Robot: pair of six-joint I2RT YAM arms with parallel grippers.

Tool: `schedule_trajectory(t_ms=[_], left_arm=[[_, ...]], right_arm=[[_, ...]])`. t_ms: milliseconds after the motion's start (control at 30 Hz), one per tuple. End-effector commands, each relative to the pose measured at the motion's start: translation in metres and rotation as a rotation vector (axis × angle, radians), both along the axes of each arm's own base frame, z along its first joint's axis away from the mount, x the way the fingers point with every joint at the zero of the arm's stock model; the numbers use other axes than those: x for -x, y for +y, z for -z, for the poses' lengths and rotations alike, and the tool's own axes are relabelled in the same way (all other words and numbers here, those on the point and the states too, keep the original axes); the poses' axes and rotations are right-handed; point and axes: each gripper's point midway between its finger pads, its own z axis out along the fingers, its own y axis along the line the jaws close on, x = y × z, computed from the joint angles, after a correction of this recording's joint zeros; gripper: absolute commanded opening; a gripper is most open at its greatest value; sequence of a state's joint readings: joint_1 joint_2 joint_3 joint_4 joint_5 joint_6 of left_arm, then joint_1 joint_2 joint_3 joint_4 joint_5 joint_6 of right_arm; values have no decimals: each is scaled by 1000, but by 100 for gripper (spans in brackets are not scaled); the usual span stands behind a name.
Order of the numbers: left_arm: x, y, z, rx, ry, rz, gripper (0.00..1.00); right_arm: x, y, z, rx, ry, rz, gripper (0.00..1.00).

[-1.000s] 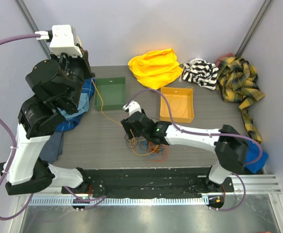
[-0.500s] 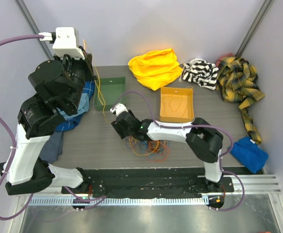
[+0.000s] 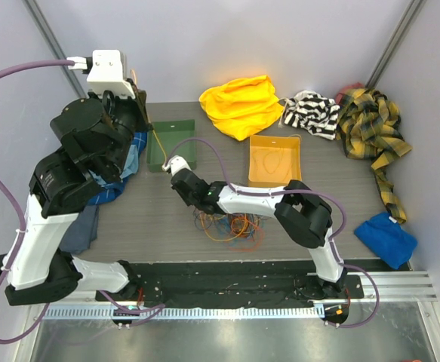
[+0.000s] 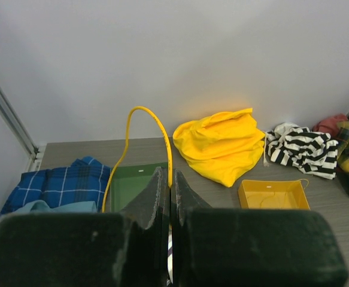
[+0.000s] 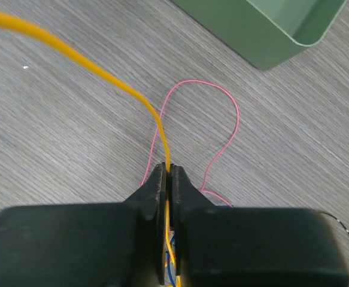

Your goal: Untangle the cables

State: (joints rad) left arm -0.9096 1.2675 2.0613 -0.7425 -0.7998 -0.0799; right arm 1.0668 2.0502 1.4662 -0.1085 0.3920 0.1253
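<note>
Yellow is the colour that matters here: the left gripper (image 4: pixel 169 176), raised high at the far left of the table (image 3: pixel 152 219), is pressing its jaws fully together on one yellow cable (image 4: pixel 139 108). In the left wrist view that cable is arching up out of the fingertips toward 11 o'clock and then dropping away toward 7 o'clock beside the green tray (image 4: pixel 129 182). In the top view the same strand is running from that raised hand down toward 5 o'clock, along the left side of the tray. It is ending at the right gripper (image 3: pixel 176 175), which is sitting low over the table just beside the tray's near edge. The right wrist view is showing that gripper pinched shut on the strand, with nothing but the yellow cable between the jaws. The cable is coming in from 10 o'clock and passing down between the pads toward 6 o'clock. A thin pink cable (image 5: pixel 199 82) is looping on the table just beyond the fingertips at about 1 o'clock, and it is not being held. The heap of cables (image 3: pixel 229 225) is lying on the table near the right gripper, at about 4 o'clock from it and well apart from the left one. So both hands are gripping one strand whose long axis is running from 11 to 5 o'clock, with the right hand much the nearer to the knot. The coming move is probably depending on drawing that strand along this axis, away from the heap, and a sideways pull is likely to drag the whole heap along.
</note>
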Motion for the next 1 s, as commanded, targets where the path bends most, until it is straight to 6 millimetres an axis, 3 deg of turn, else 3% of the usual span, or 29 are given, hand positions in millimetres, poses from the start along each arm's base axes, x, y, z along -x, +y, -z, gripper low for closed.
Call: schedule_trajectory(t_ms=[0, 33, 67, 133, 167, 200, 233, 333, 400, 500, 700, 767, 833, 933, 967], left_arm=[[7, 7, -4, 41, -12, 11, 0], [7, 5, -1, 37, -7, 14, 0], [8, 7, -1, 38, -6, 11, 0], [8, 8, 1, 43, -7, 8, 0], [7, 6, 6, 37, 0, 8, 0], [7, 5, 8, 42, 2, 13, 0], [6, 2, 10, 44, 4, 16, 0], [1, -9, 23, 37, 28, 36, 0], [-4, -21, 36, 25, 52, 58, 0], [-14, -42, 52, 14, 86, 92, 0], [-37, -101, 71, 20, 137, 203, 0], [-45, -123, 75, 33, 146, 247, 0], [-48, -147, 67, 77, 124, 324, 0], [-62, -190, 85, 91, 172, 403, 0], [-64, -200, 80, 123, 172, 425, 0]], right_arm=[[-17, -2, -60, -95, -116, 63, 1], [-18, -6, -71, -97, -139, 76, 1], [-18, -13, -105, -145, -180, 91, 1], [-21, -27, -144, -179, -240, 134, 1], [-18, -37, -185, -229, -286, 142, 1], [-16, -45, -198, -224, -298, 149, 1], [-17, -50, -228, -258, -326, 165, 1], [-9, -67, -277, -284, -351, 169, 1], [-4, -81, -292, -294, -349, 192, 1], [1, -99, -304, -311, -350, 229, 1], [-1, -139, -289, -277, -323, 311, 1], [-6, -158, -292, -299, -316, 359, 1], [-18, -180, -283, -317, -286, 421, 1], [-26, -208, -268, -312, -256, 486, 1], [-30, -222, -266, -311, -254, 524, 1]])
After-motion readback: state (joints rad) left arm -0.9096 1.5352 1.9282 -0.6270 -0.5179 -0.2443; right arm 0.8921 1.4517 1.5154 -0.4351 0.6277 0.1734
